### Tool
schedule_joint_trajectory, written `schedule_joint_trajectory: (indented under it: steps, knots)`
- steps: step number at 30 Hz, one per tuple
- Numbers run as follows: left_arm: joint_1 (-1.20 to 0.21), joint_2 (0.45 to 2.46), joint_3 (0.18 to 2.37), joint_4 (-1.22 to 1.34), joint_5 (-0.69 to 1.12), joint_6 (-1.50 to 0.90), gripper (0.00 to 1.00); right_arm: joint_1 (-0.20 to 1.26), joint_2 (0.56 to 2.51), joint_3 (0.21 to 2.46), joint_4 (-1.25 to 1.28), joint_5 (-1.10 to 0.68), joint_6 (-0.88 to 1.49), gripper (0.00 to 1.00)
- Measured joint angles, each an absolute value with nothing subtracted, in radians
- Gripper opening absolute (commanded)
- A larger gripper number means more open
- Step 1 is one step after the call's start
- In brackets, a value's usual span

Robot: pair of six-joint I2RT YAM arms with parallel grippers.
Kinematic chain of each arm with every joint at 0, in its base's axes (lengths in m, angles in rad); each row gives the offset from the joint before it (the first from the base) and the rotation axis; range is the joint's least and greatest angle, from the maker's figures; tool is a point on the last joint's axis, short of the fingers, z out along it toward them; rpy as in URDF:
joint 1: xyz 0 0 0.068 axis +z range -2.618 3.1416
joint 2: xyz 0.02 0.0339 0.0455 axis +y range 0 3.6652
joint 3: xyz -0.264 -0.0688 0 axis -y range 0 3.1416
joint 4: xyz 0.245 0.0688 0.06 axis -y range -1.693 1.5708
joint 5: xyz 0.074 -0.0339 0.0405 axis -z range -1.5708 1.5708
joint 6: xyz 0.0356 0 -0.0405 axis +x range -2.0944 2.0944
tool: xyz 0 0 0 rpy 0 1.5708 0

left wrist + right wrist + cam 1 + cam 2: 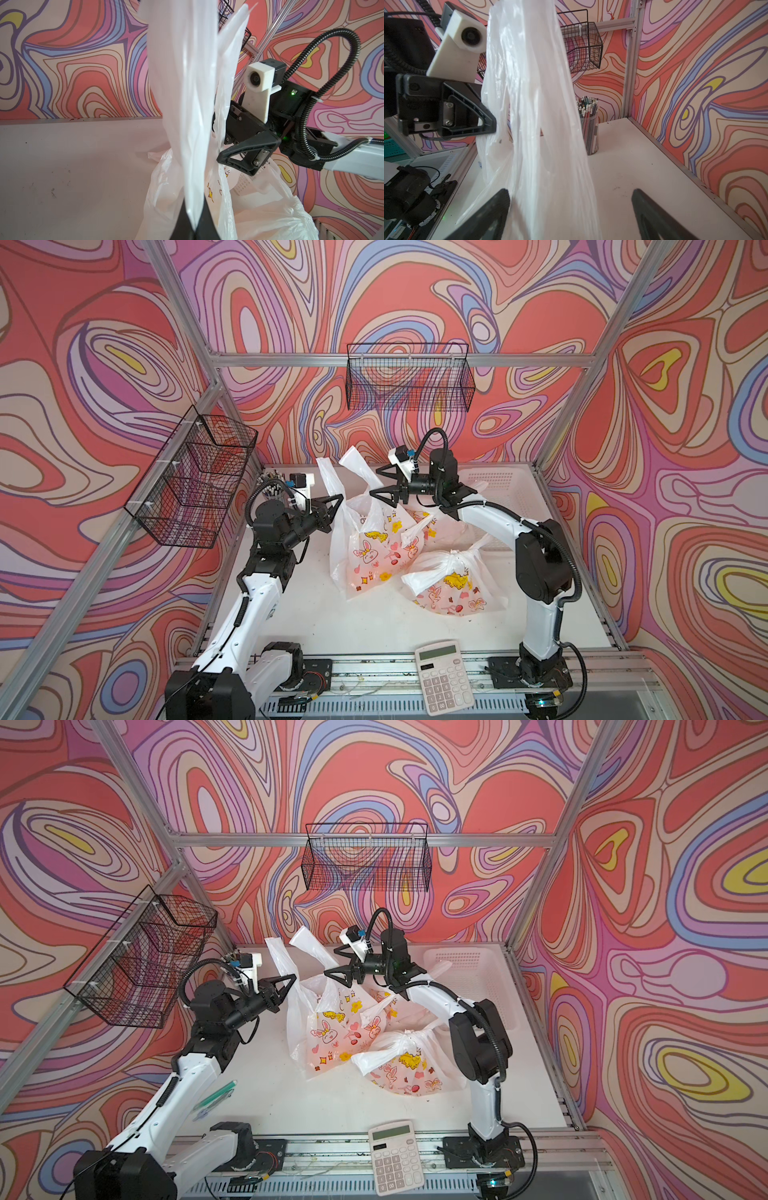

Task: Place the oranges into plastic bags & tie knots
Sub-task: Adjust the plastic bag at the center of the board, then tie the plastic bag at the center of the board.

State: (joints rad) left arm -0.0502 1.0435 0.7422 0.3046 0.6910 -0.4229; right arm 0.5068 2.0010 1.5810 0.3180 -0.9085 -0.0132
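Left gripper (194, 228) pinching bag handle (182, 83), right gripper (570, 194) spread wide, bubble print (376, 536) unreadable

The oranges (344, 1055) show only as dim orange glows through the bags' (370, 547) film, their number untellable, and a third bag (453, 526) and the basket (509, 489) lie partly behind the right arm (490, 512). In the left wrist view the pinched handle (187, 104) runs off the top edge and the left gripper (193, 216) is cut by the bottom edge. In the right wrist view the fingers (654, 216) of the right gripper (571, 194) run off the bottom edge, and the other handle (539, 104) half hides the cup (592, 133).
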Motion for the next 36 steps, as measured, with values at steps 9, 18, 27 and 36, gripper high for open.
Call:
schedule_joint_trajectory:
  steps: [9,18,27,36]
  knots:
    - [-0.034,1.043,0.742,0.304,0.691,-0.419,0.35,0.525,2.051,1.596,0.432,-0.943,0.091,0.0]
    - [-0.031,0.96,0.682,0.22,0.635,-0.382,0.71,0.525,1.923,1.499,0.372,-0.846,0.065,0.0]
    - [-0.033,0.926,0.625,0.228,0.539,-0.384,0.83,0.526,1.834,1.425,0.374,-0.797,0.091,0.0]
    - [-0.204,0.914,0.621,0.304,0.369,-0.384,0.84,0.534,1.831,1.406,0.35,-0.701,0.101,0.0]
